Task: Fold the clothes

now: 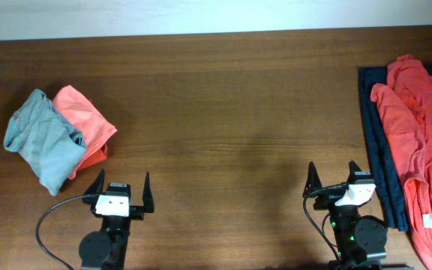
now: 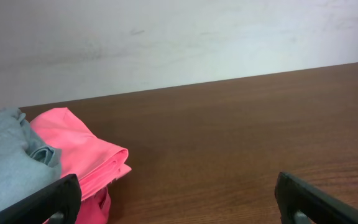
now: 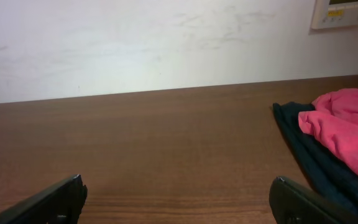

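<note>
Coral-red garment seemingly atop navy garment, gripper spread

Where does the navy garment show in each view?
Overhead: navy garment at the far right edge.
Left wrist: not in view.
Right wrist: lower right, running toward the wall.
Landmark: coral garment lying over it, in overhead and right wrist.

One grey-blue garment, one navy garment, two coral-red garments and two grippers.
</note>
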